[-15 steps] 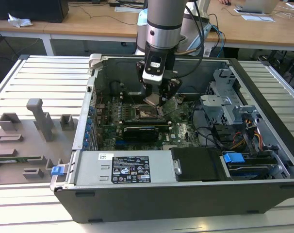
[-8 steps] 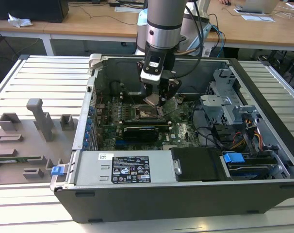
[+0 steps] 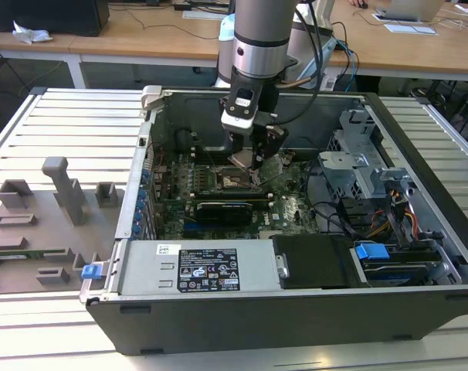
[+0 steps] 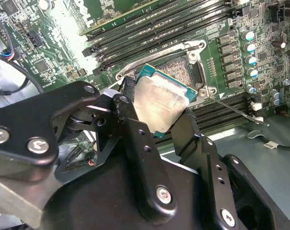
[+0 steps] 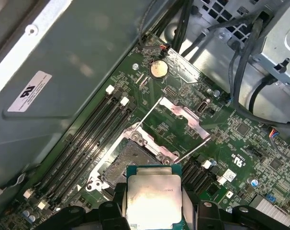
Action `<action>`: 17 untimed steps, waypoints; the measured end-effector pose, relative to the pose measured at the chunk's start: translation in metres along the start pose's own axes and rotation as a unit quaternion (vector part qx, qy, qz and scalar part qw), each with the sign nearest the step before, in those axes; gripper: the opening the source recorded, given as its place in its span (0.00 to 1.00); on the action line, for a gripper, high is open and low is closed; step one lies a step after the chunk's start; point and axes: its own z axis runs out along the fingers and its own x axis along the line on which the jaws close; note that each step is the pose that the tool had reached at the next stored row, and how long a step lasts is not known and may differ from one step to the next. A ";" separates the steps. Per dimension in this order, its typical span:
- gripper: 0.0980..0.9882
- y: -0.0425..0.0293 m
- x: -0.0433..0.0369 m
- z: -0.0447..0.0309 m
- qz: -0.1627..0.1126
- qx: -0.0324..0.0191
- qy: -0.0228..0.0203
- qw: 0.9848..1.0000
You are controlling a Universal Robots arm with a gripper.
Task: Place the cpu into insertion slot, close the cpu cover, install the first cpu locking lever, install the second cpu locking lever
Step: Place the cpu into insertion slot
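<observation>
My gripper [image 3: 249,164] hangs inside the open computer case and is shut on the cpu [image 4: 161,108], a square chip with a pale silver top and green edge, held by two opposite sides. The cpu [image 5: 152,196] hovers tilted just above the insertion slot [image 5: 122,163], a dark square socket with a metal rim on the green motherboard; they are close but apart. The cpu cover [image 5: 182,114], a silver frame, stands swung open beyond the insertion slot [image 4: 181,72]. A thin locking lever [image 4: 236,111] sticks out loose beside the socket.
Long black memory slots [image 5: 85,143] flank the socket. Cables [image 5: 250,52] and a drive cage [image 3: 357,158] fill the case on the exterior view's right; a power supply [image 3: 199,267] lies along its front. A grey fixture tray [image 3: 45,220] sits outside on the left.
</observation>
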 end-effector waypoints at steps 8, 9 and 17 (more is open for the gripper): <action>0.50 0.0000 0.0000 0.0001 0.021 0.000 0.000 1.000; 0.50 0.0000 0.0000 0.0001 0.023 0.000 0.000 1.000; 0.50 0.0000 0.0000 0.0002 0.042 0.001 -0.001 0.999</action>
